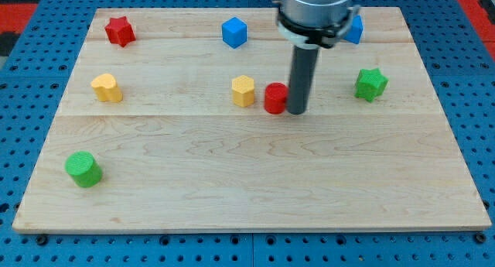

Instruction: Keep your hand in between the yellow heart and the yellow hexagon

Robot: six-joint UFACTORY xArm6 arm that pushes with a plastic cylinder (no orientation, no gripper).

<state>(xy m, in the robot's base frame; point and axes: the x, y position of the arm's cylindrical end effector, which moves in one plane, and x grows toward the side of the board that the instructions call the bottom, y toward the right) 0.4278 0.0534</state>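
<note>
The yellow heart lies at the view's left on the wooden board. The yellow hexagon lies near the board's middle. My tip rests on the board to the right of the hexagon, right beside a red cylinder that stands between the tip and the hexagon. The tip appears to touch the red cylinder's right side. The tip is far to the right of the heart.
A red star lies at the top left, a blue cube at the top middle. Another blue block is partly hidden behind the arm. A green star lies at the right, a green cylinder at the lower left.
</note>
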